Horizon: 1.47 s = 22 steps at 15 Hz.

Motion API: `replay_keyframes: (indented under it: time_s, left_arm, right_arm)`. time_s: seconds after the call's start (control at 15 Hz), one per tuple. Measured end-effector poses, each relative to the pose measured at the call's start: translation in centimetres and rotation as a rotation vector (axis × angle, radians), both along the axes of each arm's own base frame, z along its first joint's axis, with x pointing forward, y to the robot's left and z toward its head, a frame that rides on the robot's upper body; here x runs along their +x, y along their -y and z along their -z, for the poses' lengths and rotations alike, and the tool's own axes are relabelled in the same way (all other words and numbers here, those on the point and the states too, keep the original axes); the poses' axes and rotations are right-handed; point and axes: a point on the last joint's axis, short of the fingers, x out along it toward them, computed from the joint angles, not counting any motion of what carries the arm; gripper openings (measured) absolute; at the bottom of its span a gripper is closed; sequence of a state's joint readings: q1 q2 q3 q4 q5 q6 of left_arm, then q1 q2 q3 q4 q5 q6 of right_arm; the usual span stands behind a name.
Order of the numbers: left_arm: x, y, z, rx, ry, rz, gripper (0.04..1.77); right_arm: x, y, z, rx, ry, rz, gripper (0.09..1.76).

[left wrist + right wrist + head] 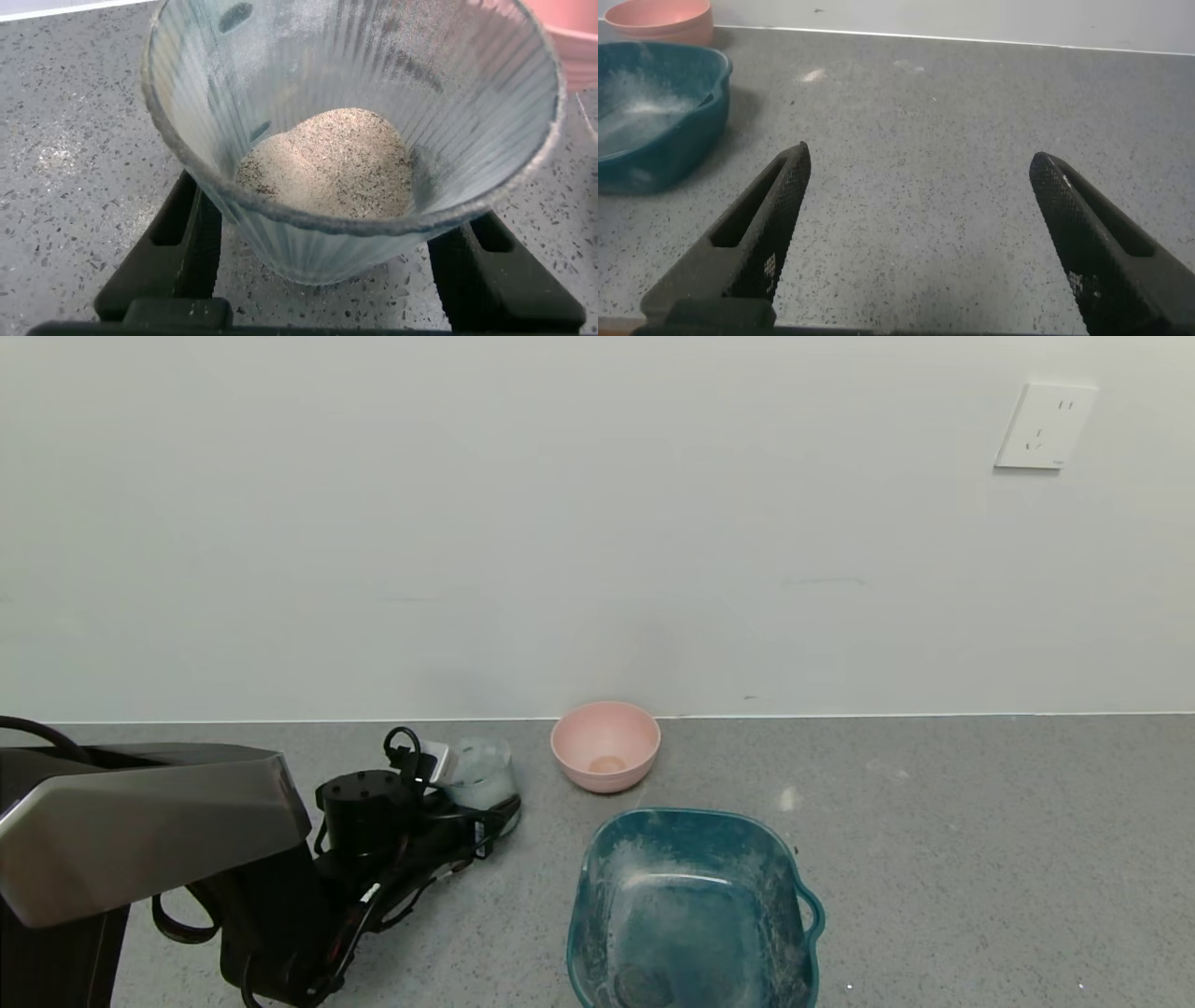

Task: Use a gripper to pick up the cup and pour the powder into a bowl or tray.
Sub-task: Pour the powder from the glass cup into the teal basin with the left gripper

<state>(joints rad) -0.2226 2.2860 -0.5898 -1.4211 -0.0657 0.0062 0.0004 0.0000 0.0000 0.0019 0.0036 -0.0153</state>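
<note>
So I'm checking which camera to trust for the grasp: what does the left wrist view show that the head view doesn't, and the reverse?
Only the left wrist view shows the powder mounded inside the cup, and one finger on each side of the cup. Only the head view shows the teal basin, the whole pink bowl and the wall socket. Both show the cup at the left gripper on the grey counter.

cup (355, 140): ribbed, pale blue-green | powder (327, 168): beige, seemingly speckled | basin (597, 896): teal
</note>
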Motion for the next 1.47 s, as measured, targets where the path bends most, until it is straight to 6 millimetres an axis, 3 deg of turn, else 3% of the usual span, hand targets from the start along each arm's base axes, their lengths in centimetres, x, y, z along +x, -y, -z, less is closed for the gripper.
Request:
replay_keyframes:
  time_s: [0.2, 0.47, 0.8, 0.93, 1.13, 1.47]
  left_arm:
    - [-0.3, -0.2, -1.5, 0.002, -0.012, -0.004, 1.27]
    - [-1.0, -0.1, -5.1, 0.022, -0.028, -0.012, 1.27]
    - [-1.6, 2.1, -10.9, 0.08, 0.015, -0.002, 1.27]
    - [-1.9, 3.3, -12.4, 0.113, 0.037, 0.021, 1.27]
    - [-2.4, 5.0, -13.7, 0.173, 0.076, 0.042, 1.27]
    - [-3.6, 7.5, -14.1, 0.303, 0.084, 0.128, 1.27]
  right_arm:
    - [0.0, 0.0, 0.0, 0.0, 0.0, 0.0, 1.71]
    - [0.0, 0.0, 0.0, 0.0, 0.0, 0.0, 1.71]
    - [0.0, 0.0, 0.0, 0.0, 0.0, 0.0, 1.71]
    - [0.0, 0.0, 0.0, 0.0, 0.0, 0.0, 1.71]
    - [0.0, 0.0, 0.0, 0.0, 0.0, 0.0, 1.71]
    - [0.0, 0.0, 0.0, 0.0, 0.0, -0.001, 1.71]
